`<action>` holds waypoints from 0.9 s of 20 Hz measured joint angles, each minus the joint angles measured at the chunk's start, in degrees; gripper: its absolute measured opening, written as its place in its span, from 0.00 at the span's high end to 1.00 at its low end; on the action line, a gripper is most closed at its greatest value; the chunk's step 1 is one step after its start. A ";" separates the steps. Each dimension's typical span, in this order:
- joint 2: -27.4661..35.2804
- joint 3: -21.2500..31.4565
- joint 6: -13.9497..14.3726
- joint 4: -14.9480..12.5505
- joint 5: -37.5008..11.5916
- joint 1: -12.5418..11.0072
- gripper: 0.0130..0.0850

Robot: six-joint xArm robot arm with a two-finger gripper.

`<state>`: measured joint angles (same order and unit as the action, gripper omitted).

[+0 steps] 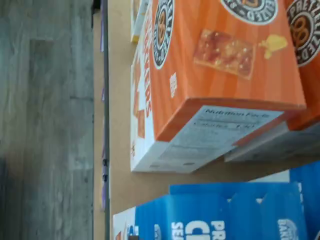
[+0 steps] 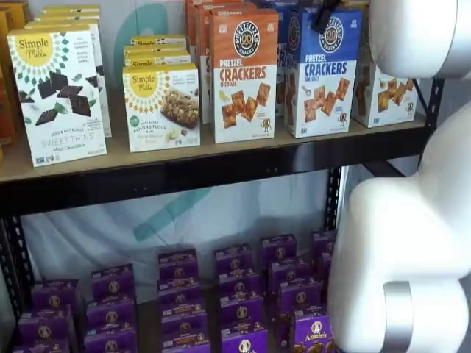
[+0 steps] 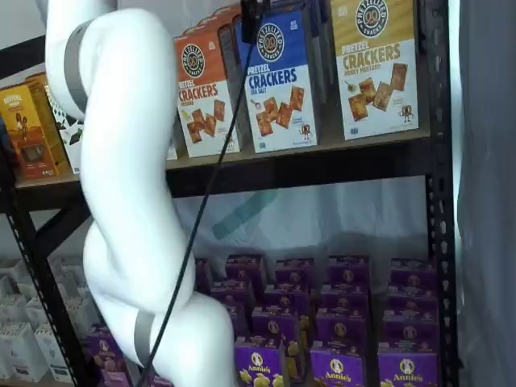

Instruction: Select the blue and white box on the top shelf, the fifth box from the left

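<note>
While the gripper's (image 3: 254, 10) black fingers, spread wide, hang just above the tall blue and white cardboard box (image 3: 280, 85) on the tan top shelf (image 2: 221, 151), the approach step is under way; next comes lowering the fingers astride its top.

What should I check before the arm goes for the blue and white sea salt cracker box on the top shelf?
1. Target present: tall blue and white carton stands upright at the front of the tan top shelf board, in both shelf views. Ok.
2. Neighbours: orange-topped Cheddar carton stands close beside it; little side room for the fingers. Not ok.
3. Claw position: black claw hangs at the picture's upper edge over the blue carton's top. Ok.
4. Claw opening: fingers mostly cropped in both shelf views; the gap is not visible. Cannot tell.
5. Black cable hangs in front of the shelf; snag risk. Cannot tell.
</note>
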<state>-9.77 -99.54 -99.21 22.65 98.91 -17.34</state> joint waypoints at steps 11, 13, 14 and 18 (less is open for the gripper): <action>1.66 -1.99 -0.51 -5.38 3.56 1.43 0.00; 1.18 -1.14 -0.54 -5.93 3.13 1.70 0.00; 0.81 -0.54 -0.54 -6.15 2.66 1.86 0.00; -0.34 1.47 -0.54 -6.80 1.06 2.35 0.00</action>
<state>-10.11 -98.06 -99.76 15.85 99.97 -14.99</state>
